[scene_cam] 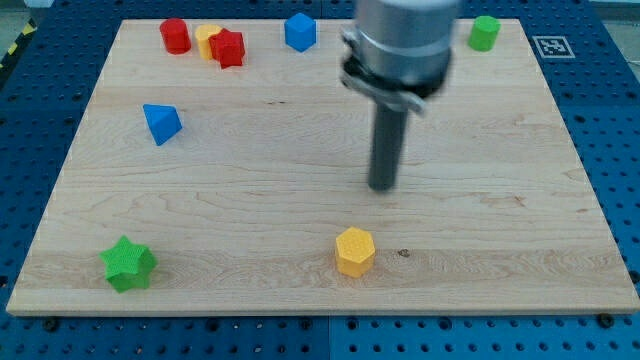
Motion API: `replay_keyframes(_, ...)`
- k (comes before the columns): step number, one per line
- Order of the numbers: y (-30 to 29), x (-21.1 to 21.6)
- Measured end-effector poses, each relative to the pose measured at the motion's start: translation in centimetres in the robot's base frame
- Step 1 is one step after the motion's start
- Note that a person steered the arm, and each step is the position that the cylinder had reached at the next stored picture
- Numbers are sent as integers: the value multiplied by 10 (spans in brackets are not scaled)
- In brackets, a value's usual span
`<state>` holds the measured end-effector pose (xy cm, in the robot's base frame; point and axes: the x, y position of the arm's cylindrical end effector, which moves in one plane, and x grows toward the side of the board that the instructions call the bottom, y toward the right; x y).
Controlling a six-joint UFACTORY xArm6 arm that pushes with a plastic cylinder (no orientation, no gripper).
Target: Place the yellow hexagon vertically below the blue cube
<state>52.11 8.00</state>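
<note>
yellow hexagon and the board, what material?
Yellow hexagon: likely matte plastic, maybe 3D-printed; uniform colour, soft sheen, crisp facets. Board: pale wood, visible grain lines and a small knot, smooth unglossy finish. My tip is above the hexagon in view.

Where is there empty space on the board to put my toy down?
The widest bare patch lies between the blue triangle block, the green star and my tip. The view's right side, below the green cylinder, is bare too. It's crowded at top left, around the red cylinder.

A robotics lab: wooden board (300, 140) on blue perforated bench (610, 120), fiducial marker (549, 45) at its corner.
</note>
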Motion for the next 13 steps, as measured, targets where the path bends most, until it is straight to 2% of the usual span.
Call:
replay_keyframes(1, 20, 73)
replay_keyframes(2, 20, 80)
replay_keyframes(3, -29, 97)
replay_keyframes(4, -39, 96)
replay_keyframes(8, -59, 27)
replay_keyframes(13, -43, -135)
